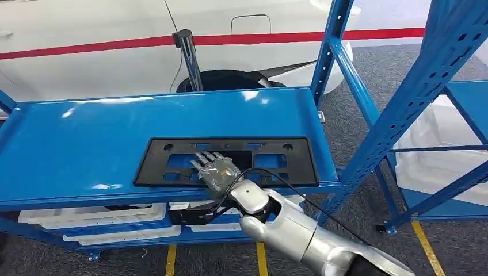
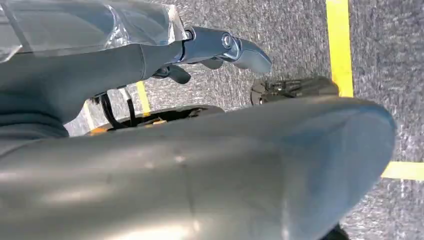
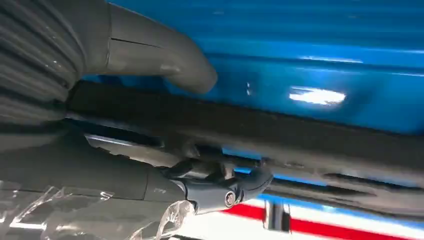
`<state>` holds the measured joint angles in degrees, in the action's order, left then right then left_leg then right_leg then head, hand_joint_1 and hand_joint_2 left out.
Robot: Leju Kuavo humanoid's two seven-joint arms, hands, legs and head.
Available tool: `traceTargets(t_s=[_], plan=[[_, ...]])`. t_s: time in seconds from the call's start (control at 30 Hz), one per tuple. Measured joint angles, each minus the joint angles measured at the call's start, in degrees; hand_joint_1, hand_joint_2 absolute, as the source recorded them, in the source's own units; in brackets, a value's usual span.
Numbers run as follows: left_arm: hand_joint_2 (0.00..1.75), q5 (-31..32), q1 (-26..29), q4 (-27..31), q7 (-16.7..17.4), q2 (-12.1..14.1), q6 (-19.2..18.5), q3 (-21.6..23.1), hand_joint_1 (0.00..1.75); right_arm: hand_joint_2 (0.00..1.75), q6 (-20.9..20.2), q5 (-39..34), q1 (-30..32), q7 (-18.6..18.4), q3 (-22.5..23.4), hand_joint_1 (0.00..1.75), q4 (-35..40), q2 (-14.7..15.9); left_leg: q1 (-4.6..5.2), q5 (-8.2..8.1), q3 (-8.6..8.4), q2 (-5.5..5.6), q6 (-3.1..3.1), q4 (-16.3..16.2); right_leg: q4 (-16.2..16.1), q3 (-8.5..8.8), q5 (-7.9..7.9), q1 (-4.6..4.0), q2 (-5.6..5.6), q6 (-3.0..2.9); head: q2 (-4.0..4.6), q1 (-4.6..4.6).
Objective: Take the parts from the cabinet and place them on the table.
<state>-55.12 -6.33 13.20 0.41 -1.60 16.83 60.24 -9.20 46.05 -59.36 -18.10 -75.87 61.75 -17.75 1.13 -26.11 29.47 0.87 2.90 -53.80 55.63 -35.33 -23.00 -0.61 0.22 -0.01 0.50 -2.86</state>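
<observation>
Right hand (image 1: 217,171) lies on the black plate (image 1: 227,161), at the middle of its front edge, with the fingers (image 1: 202,158) stretched forward over the plate's top. In the right wrist view the thick thumb (image 3: 165,55) is on one face of the plate (image 3: 280,132) and the darker fingers (image 3: 235,187) are on the other face, so the hand holds the plate's edge between them. The silver right arm (image 1: 299,230) comes up from the lower right of the head view, and a black cable (image 1: 288,187) runs along it.

This plate is a flat, long, black part with several rectangular openings. It lies flat on the blue shelf (image 1: 86,144) of the cabinet, near the shelf's front edge and toward its right end, close to the blue upright post (image 1: 403,109) at the front right corner. Its long side runs along the front edge.

On the lower shelf, under the front edge, white parts (image 1: 98,217) lie side by side.

Left hand (image 2: 215,47) hangs over the grey floor (image 2: 390,55) with yellow lines (image 2: 340,45). Its fingers are curled a little and nothing is in them, but whether they are closed or spread I cannot tell.

Behind the cabinet stands a white car (image 1: 86,34) with a red barrier belt in front of it.
</observation>
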Motion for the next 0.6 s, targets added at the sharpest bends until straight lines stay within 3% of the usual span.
traceTargets(t_s=[0.13,0.43,0.5,0.6], plan=[[0.00,-0.5,0.0,0.0,0.0,0.0,0.0,-0.2,0.00,1.75,0.5,-1.7,-0.7,-2.1,-0.1,0.00,-0.5,-0.5,0.01,0.00,-0.01,0.02,0.00,0.0,0.0,0.01,0.00,0.00,-0.03,0.00,0.00,0.00],[0.00,-0.3,0.0,0.0,0.0,0.0,0.0,-0.1,0.00,1.75,2.6,-1.8,-0.8,-3.1,-0.2,0.00,-1.0,-0.7,0.01,0.00,-0.01,0.01,0.00,0.0,0.0,0.01,0.00,0.01,-0.02,0.00,0.00,0.00],[0.00,-0.2,0.0,0.0,0.0,0.0,0.0,-0.1,0.00,1.75,4.5,-1.4,-0.8,-3.5,-0.2,0.00,-1.0,-0.8,0.01,0.00,-0.01,0.01,0.00,0.0,0.0,0.01,0.00,0.01,-0.02,0.00,0.00,0.00],[0.00,0.0,0.0,0.0,0.0,0.0,0.0,-0.1,0.00,1.75,10.6,0.2,-0.4,-5.0,0.0,0.00,-1.0,-0.7,0.01,0.00,-0.03,0.01,0.00,0.0,0.0,0.01,0.00,0.01,-0.01,0.00,0.00,0.00]])
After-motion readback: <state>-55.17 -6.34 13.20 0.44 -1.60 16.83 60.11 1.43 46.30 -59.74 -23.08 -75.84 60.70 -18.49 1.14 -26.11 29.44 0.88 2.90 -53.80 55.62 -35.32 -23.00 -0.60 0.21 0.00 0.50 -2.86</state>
